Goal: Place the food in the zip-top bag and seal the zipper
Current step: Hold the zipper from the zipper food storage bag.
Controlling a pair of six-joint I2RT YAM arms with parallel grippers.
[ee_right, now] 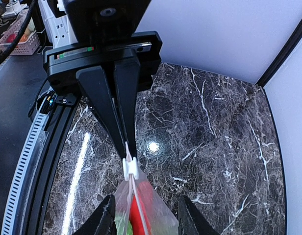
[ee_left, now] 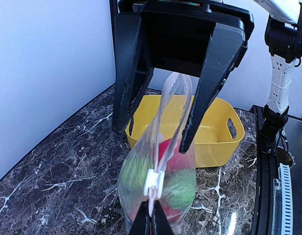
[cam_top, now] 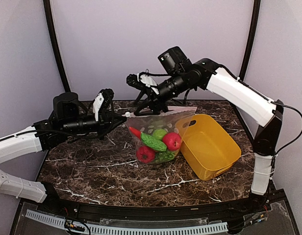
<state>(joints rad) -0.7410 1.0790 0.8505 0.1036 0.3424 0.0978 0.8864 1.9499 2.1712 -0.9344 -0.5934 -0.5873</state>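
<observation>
While our left gripper (cam_top: 122, 117) pinched the zip-top bag (cam_top: 158, 139) by its left end, our right gripper (ee_left: 152, 137), half open and empty, straddled the zipper (ee_right: 134, 188) just right of the slider (ee_left: 153, 183).

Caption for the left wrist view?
Left gripper pinches the filled zip-top bag beside its white slider; open right gripper straddles the bag's mouth.

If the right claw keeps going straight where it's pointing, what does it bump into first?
Probably the white slider on the bag, pinched by the shut left claw. The open right claw straddles the bag's top, with the slider straight ahead, though depth is hard to judge.
</observation>
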